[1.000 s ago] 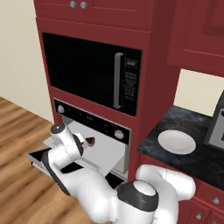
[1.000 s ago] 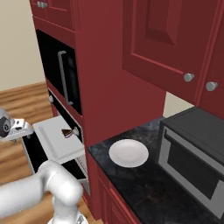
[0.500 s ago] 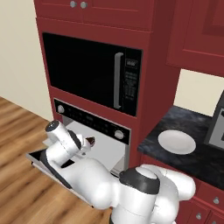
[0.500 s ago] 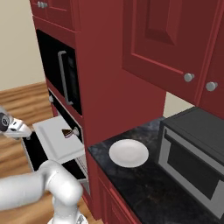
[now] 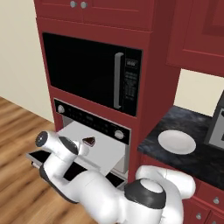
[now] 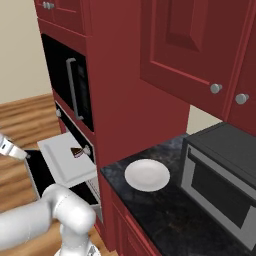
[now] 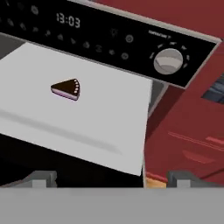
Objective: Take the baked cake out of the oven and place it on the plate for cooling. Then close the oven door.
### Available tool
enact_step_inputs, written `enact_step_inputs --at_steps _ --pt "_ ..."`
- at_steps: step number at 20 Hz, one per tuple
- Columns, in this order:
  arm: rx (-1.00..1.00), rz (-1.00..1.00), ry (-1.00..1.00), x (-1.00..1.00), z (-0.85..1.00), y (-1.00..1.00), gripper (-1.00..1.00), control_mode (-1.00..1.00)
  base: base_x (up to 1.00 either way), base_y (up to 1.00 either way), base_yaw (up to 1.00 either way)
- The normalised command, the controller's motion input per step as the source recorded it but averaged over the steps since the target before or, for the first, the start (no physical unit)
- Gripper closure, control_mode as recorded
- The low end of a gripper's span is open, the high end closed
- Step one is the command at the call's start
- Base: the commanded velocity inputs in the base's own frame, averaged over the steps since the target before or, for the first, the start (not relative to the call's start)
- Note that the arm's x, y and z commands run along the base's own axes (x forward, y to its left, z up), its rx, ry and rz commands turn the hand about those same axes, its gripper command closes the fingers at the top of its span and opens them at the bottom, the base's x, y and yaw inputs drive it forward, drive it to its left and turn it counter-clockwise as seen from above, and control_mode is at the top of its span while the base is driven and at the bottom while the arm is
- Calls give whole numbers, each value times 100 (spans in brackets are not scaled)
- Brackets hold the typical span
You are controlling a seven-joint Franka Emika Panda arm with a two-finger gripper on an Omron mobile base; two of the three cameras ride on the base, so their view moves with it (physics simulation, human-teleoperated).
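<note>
Writing: I read 13:03 on the oven [image 7: 109,41] control strip, left of the round knob [image 7: 168,61]; the microwave [image 5: 92,72] keypad print is too small for me to read.
Tray: a pale tray [image 7: 87,118] slid out from under the control strip; the baked cake [image 7: 66,89] lies alone on it, near its middle, well back from the front edge; I also see the slice at [image 5: 89,141] and [image 6: 76,152].
Oven door: the oven door [image 6: 37,172] hangs open below the tray.
Claw: the gripper [image 7: 111,178] is spread wide and holds nothing; my fingertips [image 7: 41,178] sit at the tray's front edge, apart from the cake.
Counter: the plate [image 5: 176,141] lies bare on the dark counter [image 6: 200,220], near its left edge; a grey appliance [image 6: 222,180] stands just right of it.
</note>
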Motion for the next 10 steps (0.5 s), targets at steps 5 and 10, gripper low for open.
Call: enact_step_inputs --at_steps 5,10 --pt "1 -20 -42 -3 7 -35 -100 -100 0 0 0" --pt "7 -8 -13 -8 0 -40 -100 -100 0 0 0"
